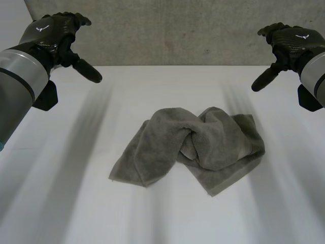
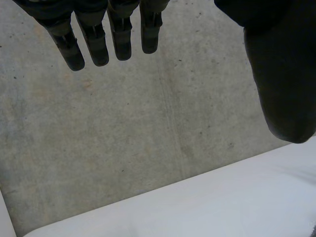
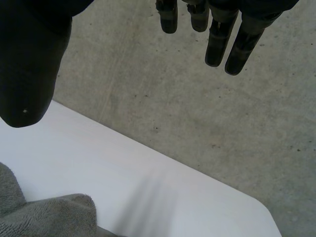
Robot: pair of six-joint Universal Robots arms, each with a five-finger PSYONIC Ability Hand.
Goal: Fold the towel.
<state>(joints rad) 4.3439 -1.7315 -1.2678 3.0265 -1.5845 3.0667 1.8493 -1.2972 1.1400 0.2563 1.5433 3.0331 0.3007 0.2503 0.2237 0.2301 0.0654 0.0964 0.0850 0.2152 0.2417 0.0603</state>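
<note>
A grey towel [image 1: 193,147] lies crumpled and twisted in the middle of the white table [image 1: 61,193]. My left hand [image 1: 56,35] hangs raised at the far left, well away from the towel, open, its fingers [image 2: 94,42] straight and empty. At the far right my right hand [image 1: 289,43] is raised too, open, with straight fingers [image 3: 222,39] and the thumb spread wide. A bit of the towel [image 3: 44,215] lies on the table below the right thumb.
A grey concrete floor [image 1: 172,30] runs behind the table's far edge. The table's rounded far corner [image 3: 261,212] lies beyond the right hand.
</note>
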